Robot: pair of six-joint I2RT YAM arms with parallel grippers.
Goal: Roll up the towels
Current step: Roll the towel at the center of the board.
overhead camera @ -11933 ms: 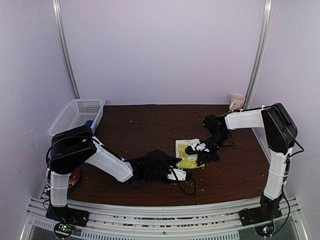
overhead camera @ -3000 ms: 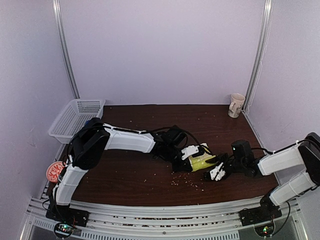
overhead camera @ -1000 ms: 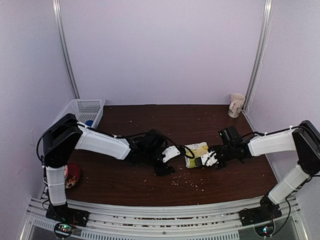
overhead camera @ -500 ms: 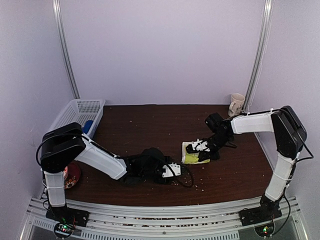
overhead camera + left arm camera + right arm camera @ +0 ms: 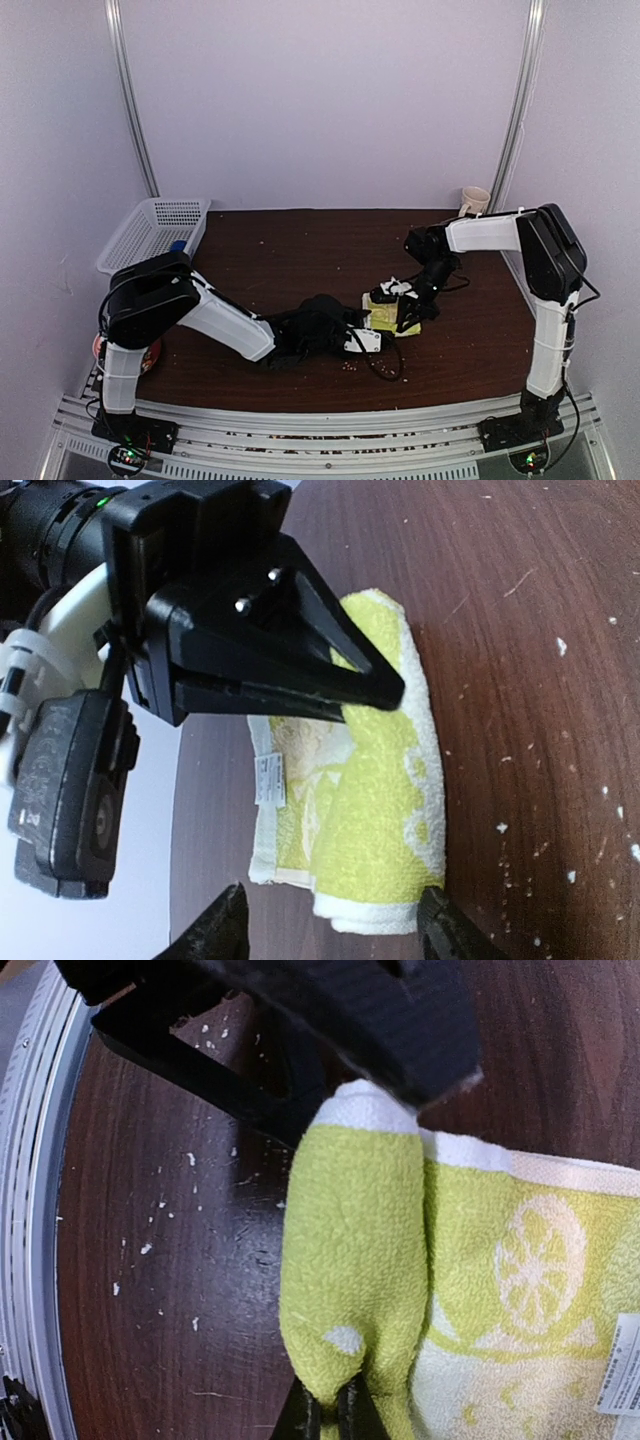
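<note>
Small yellow-green patterned terry towel (image 5: 385, 316) lies partly rolled, mid-right on the dark brown wooden table (image 5: 280, 260). Right gripper (image 5: 330, 1415) is clenched on its rolled edge; left gripper (image 5: 335, 928) is spread wide, straddling the towel's end.

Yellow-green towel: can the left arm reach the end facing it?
Probably yes: left gripper is open, a finger either side of that end of the yellow-green towel; right gripper pinches the roll farther along, clear of it.
</note>
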